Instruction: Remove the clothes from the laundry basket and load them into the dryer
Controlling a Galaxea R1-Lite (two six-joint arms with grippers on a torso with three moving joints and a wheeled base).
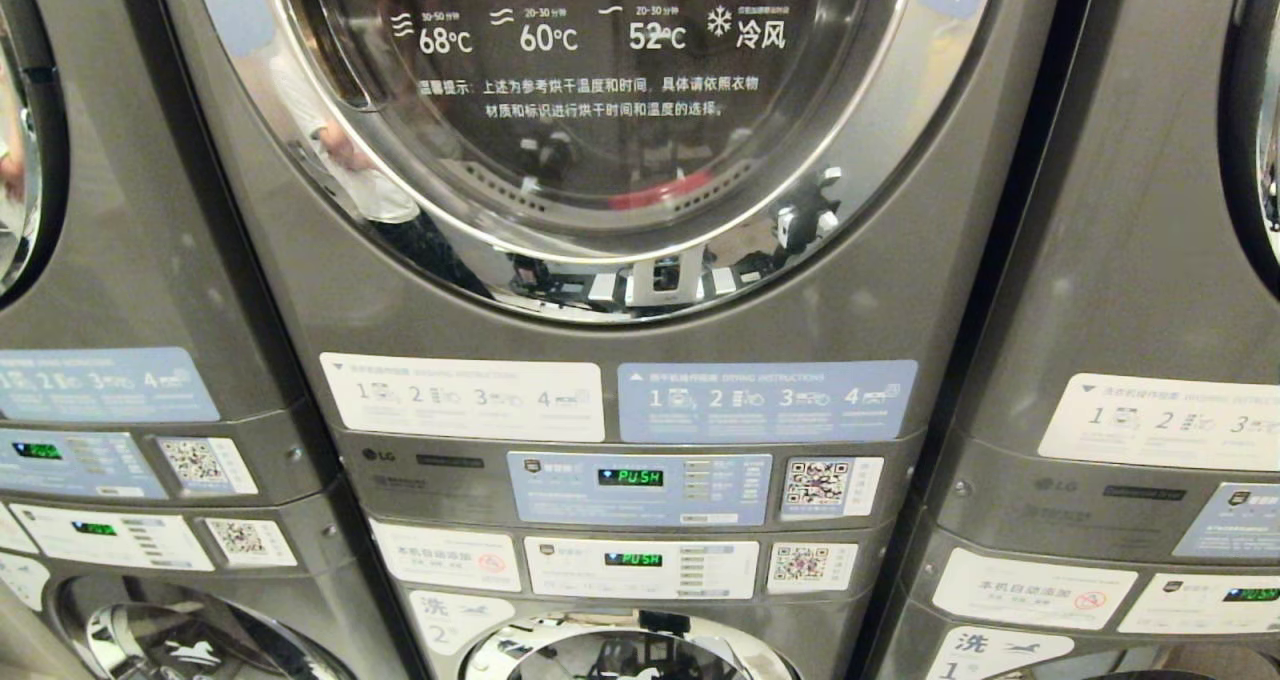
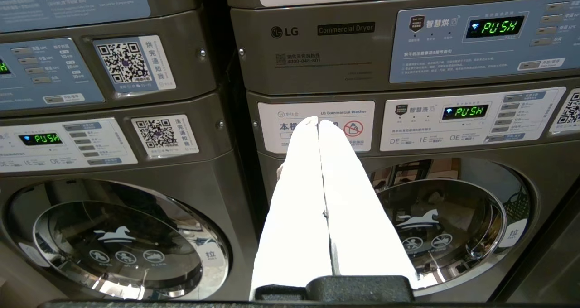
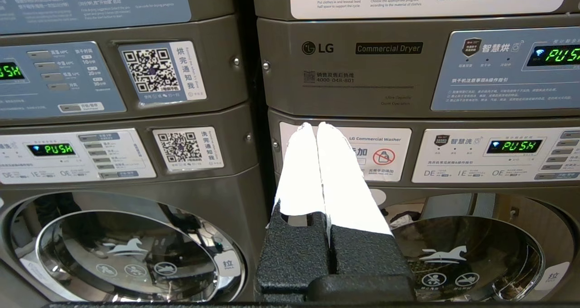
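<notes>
A grey LG dryer (image 1: 620, 400) fills the head view, its round chrome-rimmed glass door (image 1: 590, 110) closed. Its control panel (image 1: 640, 488) below the door reads PUSH. Neither arm shows in the head view. In the left wrist view my left gripper (image 2: 317, 121) is shut and holds nothing, its white fingers (image 2: 299, 199) pressed together before the washer's label under the dryer panel (image 2: 480, 40). My right gripper (image 3: 316, 126) is shut and holds nothing too, pointing at the right-hand stack's washer label. The clothes and the laundry basket are out of view.
A washer with a round glass door (image 3: 471, 249) sits under the dryer, its panel (image 2: 471, 117) also reading PUSH. Matching stacked machines stand to the left (image 1: 120, 360) and right (image 1: 1140, 360). A person is reflected in the dryer door's chrome rim (image 1: 360, 180).
</notes>
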